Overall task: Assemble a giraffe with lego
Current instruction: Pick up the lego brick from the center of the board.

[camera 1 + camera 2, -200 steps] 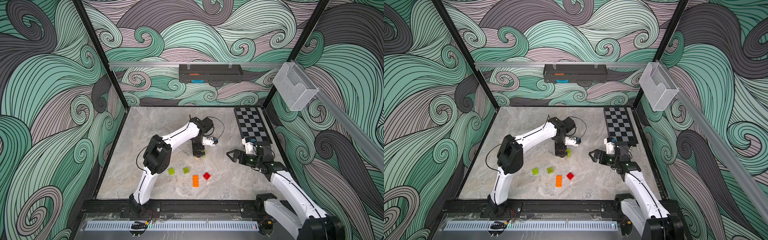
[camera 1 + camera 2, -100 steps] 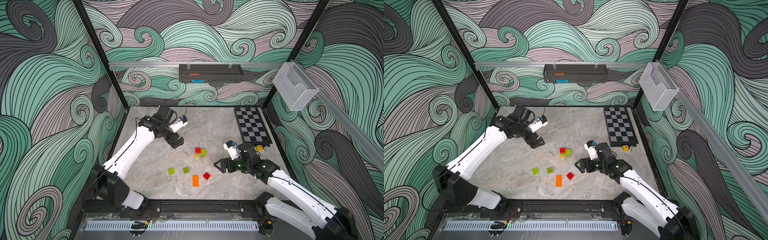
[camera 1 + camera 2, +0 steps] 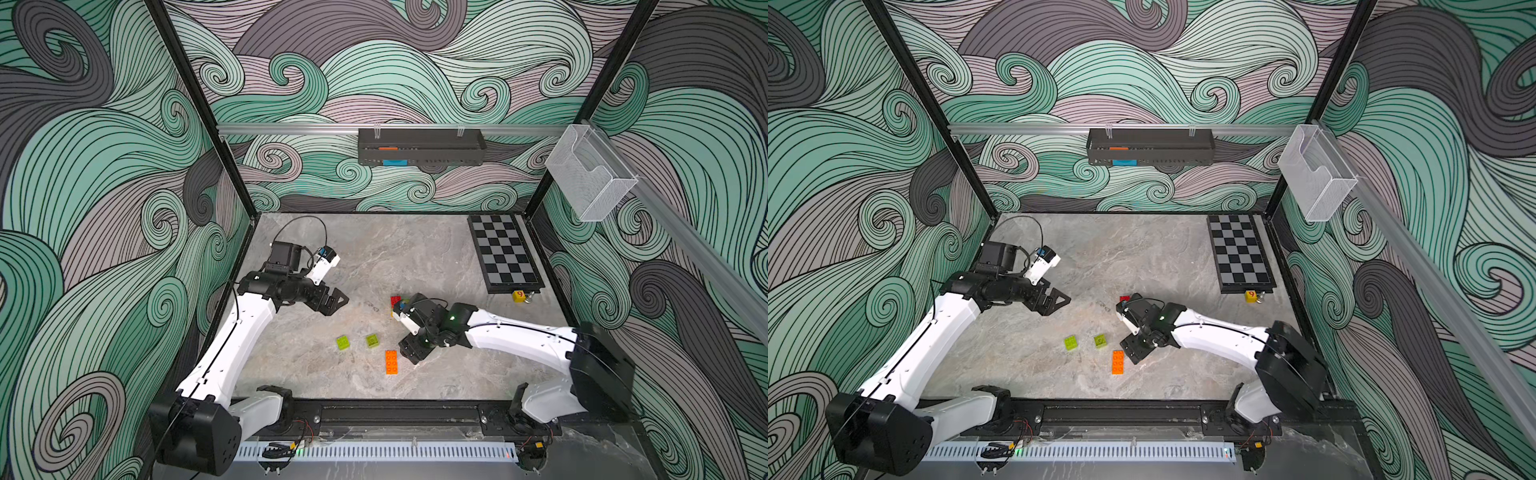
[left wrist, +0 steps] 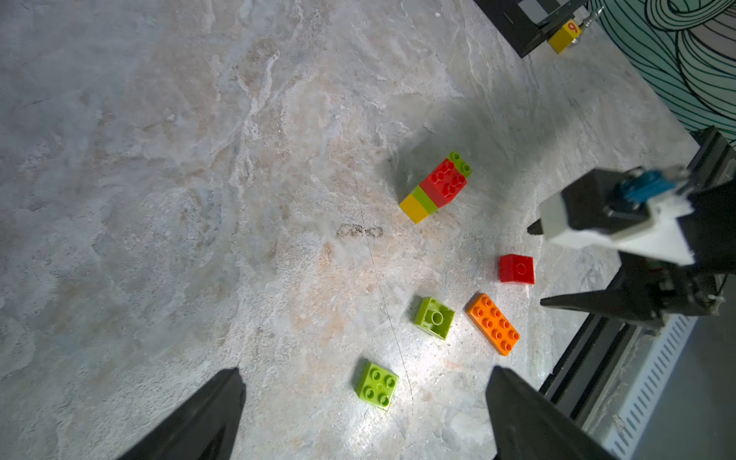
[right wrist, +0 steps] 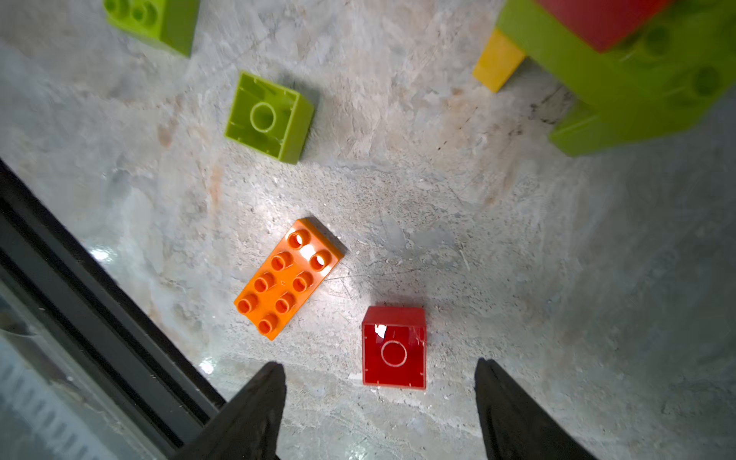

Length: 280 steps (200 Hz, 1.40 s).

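My right gripper point(image 5: 378, 363) hangs empty, jaws apart, lined up on the upturned red brick point(image 5: 394, 350) for pickup; left gripper point(image 3: 334, 303) gapes idle.

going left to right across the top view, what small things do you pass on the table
studs-up green brick → upside-down green brick → orange brick → right gripper → yellow cube. The brick stack overlaps the orange brick, so it is left out.

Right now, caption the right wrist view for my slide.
Open right gripper poised over an upturned red brick, long orange brick beside it.
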Available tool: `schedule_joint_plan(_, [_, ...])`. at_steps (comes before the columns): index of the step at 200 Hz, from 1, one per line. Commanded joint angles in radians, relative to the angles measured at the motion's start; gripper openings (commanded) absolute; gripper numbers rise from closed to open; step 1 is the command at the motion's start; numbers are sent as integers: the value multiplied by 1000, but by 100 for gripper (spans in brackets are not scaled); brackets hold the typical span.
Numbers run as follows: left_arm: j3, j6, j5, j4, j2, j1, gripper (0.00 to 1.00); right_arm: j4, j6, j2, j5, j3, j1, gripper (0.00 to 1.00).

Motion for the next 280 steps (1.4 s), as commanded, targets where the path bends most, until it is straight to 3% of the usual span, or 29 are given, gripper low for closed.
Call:
schedule_joint_plan(1, [7,-17,54,36,-16,22,99,-77,-30,65,67,30,23,73])
schedule_joint_plan(40, [-2,-18,62,41,-18,36,99,-77,-31,102,85,21,25,68])
schedule_joint_plan(109, [-8,-7,67,42,-22,50,99,-76,-40,126,92,23,25,37])
schedule_joint_plan(166, [-4,12,65,30,-36,57,99,-74,-46,167,105,41,25,39])
schedule_joint_plan(192, [19,70,75,15,-32,54,99,-77,-41,120,89,44,11,33])
schedule_joint_plan(205, [53,127,79,6,-23,45,99,-88,-33,49,25,51,-26,33])
schedule_joint_plan(229, [144,201,141,25,9,36,99,-86,15,-127,-200,77,-173,34])
schedule_joint_plan(261, [233,199,408,208,90,31,99,-30,133,-282,-503,144,-376,36])
schedule_joint_plan(280, [280,149,521,343,152,-2,99,129,314,-335,-689,135,-492,37])
